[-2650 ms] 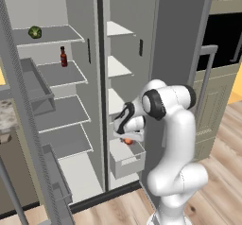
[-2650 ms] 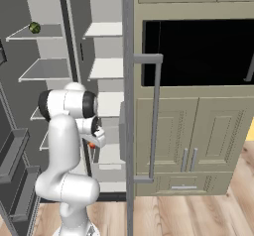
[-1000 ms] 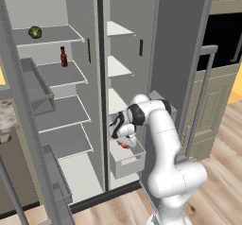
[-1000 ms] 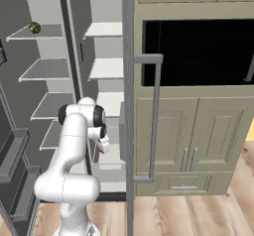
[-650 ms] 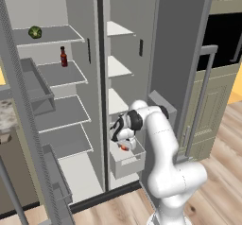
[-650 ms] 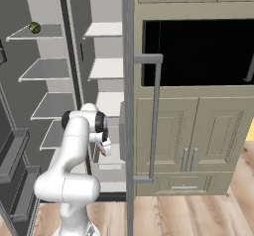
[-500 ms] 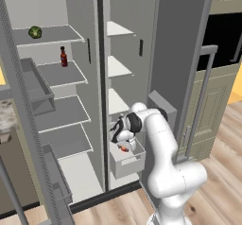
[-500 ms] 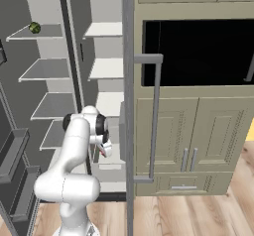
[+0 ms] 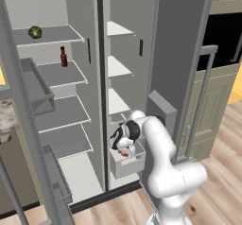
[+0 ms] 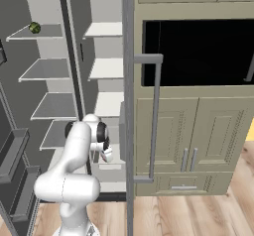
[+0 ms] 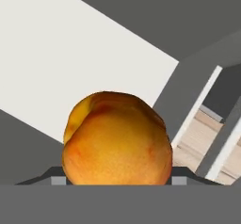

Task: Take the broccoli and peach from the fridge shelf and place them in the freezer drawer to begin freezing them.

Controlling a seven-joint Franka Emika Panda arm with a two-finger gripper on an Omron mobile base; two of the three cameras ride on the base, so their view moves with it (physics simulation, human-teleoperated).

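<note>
The orange peach [image 11: 117, 143] sits between the fingers of my gripper [image 9: 124, 151], which is shut on it. The hand reaches down into the pale open-topped freezer drawer [image 9: 128, 165] at the bottom of the right compartment, and the peach [image 9: 124, 154] shows just inside its walls. From the right base view the gripper [image 10: 104, 155] hangs beside the open door's edge. The dark-green broccoli [image 9: 34, 31] rests on the top fridge shelf [image 9: 54, 35] of the left compartment, far up and left of the hand, and the broccoli [image 10: 34, 28] appears there too.
A slim red sauce bottle [image 9: 63, 57] stands on the second shelf. Grey door bins [image 9: 34, 89] hang on the open left door. The open right door [image 9: 177, 73] stands close to my arm. Cabinets and a dark oven [image 10: 196, 51] fill the right side.
The hand has come down with the peach from above the drawer into it, and the arm has folded lower. The broccoli and bottle have not moved.
</note>
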